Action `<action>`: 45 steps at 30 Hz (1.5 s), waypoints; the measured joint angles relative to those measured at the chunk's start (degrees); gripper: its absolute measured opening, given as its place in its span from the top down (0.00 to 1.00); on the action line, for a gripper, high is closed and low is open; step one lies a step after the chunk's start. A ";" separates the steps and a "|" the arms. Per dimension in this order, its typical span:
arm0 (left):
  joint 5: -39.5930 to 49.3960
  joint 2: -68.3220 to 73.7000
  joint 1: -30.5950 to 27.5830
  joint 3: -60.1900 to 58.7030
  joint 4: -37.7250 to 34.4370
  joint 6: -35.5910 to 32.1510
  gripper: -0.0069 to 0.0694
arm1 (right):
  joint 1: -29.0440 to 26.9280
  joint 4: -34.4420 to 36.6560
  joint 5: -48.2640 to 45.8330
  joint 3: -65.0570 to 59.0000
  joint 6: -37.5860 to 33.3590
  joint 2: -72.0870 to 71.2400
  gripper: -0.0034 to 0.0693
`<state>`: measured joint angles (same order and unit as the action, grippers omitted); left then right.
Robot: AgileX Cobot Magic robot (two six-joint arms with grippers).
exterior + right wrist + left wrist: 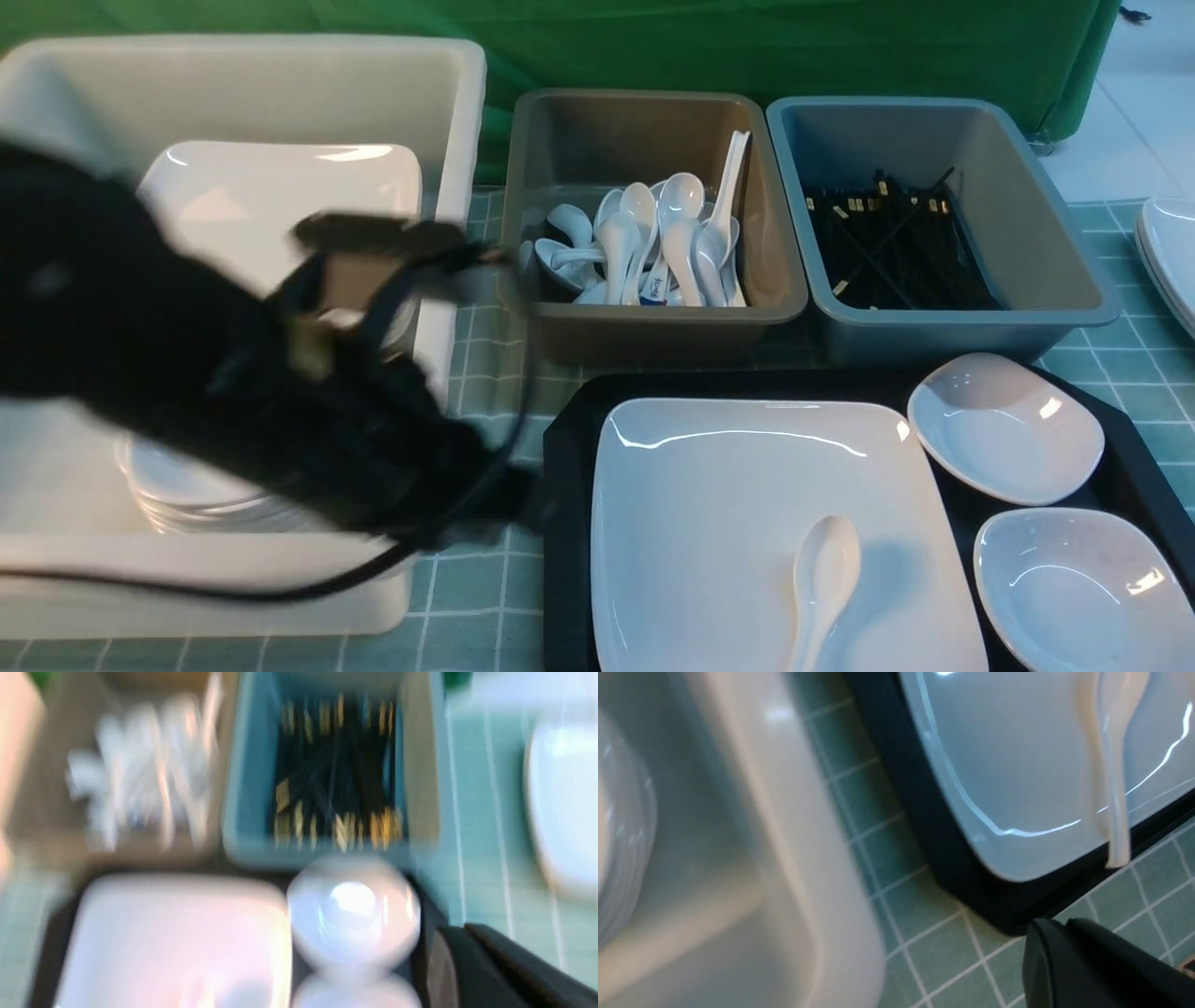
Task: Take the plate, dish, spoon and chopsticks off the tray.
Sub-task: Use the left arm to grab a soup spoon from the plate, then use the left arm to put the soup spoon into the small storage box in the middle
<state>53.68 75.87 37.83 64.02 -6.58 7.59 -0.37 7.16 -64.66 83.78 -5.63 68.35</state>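
Tools are pinched shut, nothing seen in either: right tool (pixel 467 947) blurred, left tool (pixel 1064 933) hanging just off a corner of the big black rectangular plastic tray (pixel 934 826). Just past it the short glossy white soup spoon (pixel 826 569) lies on the large glossy white square plate (pixel 728 485), probably next: open the jaws, straddle its handle.

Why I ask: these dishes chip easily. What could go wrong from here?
1. The spoon lies loose on the plate, with its handle reaching past the plate's near rim. Lifting the plate first could send it sliding off.
2. The far small dish and the near small dish sit close beside the plate on the tray. Tilting the plate might knock them.
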 joint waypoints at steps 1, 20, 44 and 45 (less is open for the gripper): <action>0.06 2.37 1.25 2.15 0.00 -0.06 0.90 | 0.00 -0.09 0.24 -6.44 -0.05 -2.53 0.92; 6.78 42.13 16.96 28.76 1.29 1.09 0.37 | 0.00 -0.35 3.88 -37.90 -1.62 -24.45 0.92; 15.56 40.69 11.04 45.43 9.81 0.16 0.78 | 0.00 -0.35 6.90 -37.90 -2.69 -24.45 0.88; 14.87 40.02 8.52 49.31 9.96 -0.21 0.78 | 0.00 -0.29 6.90 -37.90 -2.64 -24.45 0.88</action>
<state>68.55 115.89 46.35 113.33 3.38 7.38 -0.37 6.86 -57.76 45.89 -8.27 43.90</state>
